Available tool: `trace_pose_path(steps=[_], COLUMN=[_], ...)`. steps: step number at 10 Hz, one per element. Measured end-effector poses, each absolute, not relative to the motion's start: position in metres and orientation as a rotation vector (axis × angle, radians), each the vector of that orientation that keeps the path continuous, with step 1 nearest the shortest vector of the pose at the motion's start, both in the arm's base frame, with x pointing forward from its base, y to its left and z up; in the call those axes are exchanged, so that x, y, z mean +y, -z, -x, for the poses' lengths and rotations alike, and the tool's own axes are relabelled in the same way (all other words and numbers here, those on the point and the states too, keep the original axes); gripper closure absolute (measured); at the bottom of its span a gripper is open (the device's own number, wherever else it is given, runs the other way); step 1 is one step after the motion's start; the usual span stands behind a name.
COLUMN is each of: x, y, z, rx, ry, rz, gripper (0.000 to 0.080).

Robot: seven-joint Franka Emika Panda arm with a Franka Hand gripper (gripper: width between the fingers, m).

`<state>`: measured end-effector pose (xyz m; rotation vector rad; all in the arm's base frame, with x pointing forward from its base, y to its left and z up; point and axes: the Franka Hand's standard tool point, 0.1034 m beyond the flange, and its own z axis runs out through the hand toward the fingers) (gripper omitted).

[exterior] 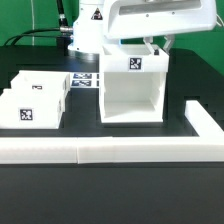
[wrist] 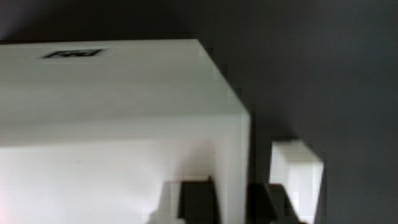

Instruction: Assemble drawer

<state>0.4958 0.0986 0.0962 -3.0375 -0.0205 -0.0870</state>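
At the middle of the dark counter point(exterior: 110, 192) stands the white plastic cube-like housing point(exterior: 132, 95) of the drawer. It is upright, with its open face turned toward the exterior camera and a black-and-white square tag point(exterior: 135, 63) on the upper band of its front. The gripper point(wrist: 235, 198) sits directly above it, at the top edge on the exterior view's right. In the wrist view the dark fingers point(wrist: 187, 202) stand on either side of one thin white wall of the housing. The jaws are narrow, little wider than that wall, and they press on it. The housing is roughly as tall as it is wide, so it shows no clear long axis, and the straddled wall runs straight away from the wrist camera.

Two smaller white trays point(exterior: 45, 88), each carrying a tag, lie close together well off to the exterior view's left of the housing. Their knobs are not visible from here. The marker board point(exterior: 85, 80) lies between the trays and the housing, and a long low white rail point(exterior: 100, 152) borders the near side. In my judgement, any shift of the housing depends on the hold on that wall.
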Motion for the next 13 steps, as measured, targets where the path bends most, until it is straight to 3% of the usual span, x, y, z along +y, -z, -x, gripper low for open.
trace_pose_path(steps=[5, 10, 13], x=[0.098, 0.098, 0.099], y=[-0.097, -0.099, -0.101], z=[-0.570, -0.577, -0.580], rx=[0.000, 0.029, 0.285], ry=[0.204, 0.228, 0.234], rz=[3.011, 3.006, 2.972], gripper=[0.0757, 0.0755, 0.0755])
